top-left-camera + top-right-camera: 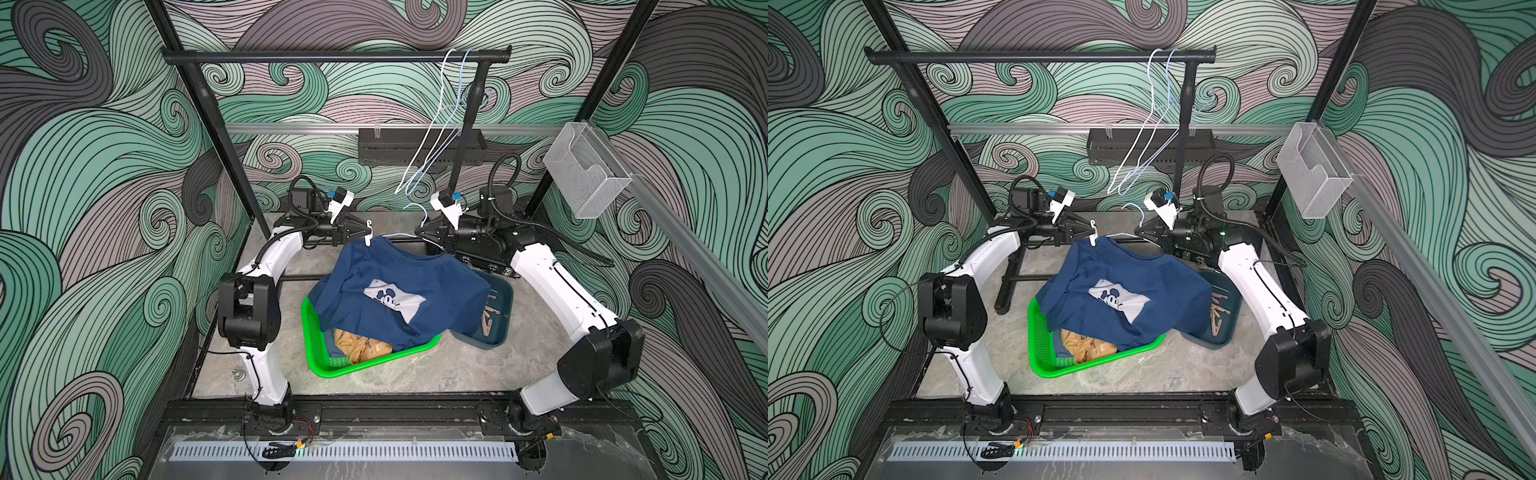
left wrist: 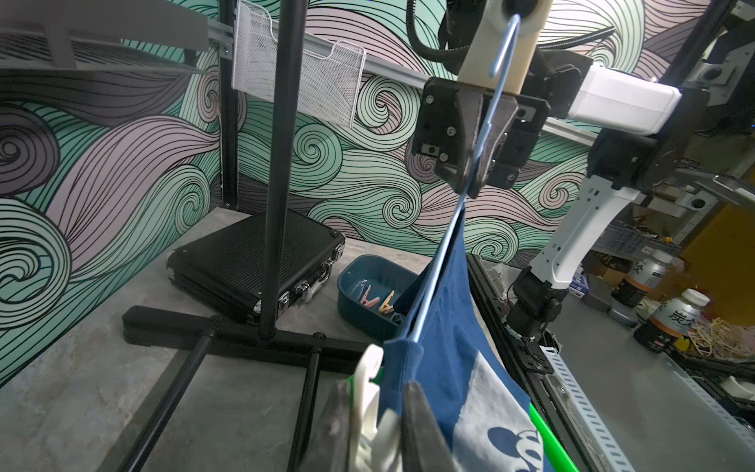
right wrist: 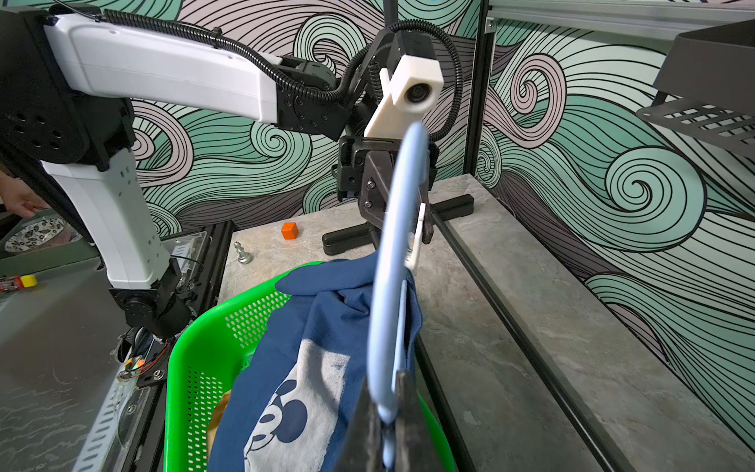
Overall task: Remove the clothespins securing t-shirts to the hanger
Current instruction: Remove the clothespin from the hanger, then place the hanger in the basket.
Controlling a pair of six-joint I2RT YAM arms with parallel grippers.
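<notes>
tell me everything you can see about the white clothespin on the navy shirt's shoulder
The white clothespin is a small spring peg of smooth plastic, by its look, standing roughly upright. Its lower end is clipped onto the shoulder edge of the navy t-shirt, right by the end of the light blue hanger. The left gripper pinches its upper end. It is held off the table.

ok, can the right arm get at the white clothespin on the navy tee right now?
Probably not. The right gripper is shut on the blue hanger, holding it up. The white clothespin sits at the hanger's far end, pinched by the left gripper.
</notes>
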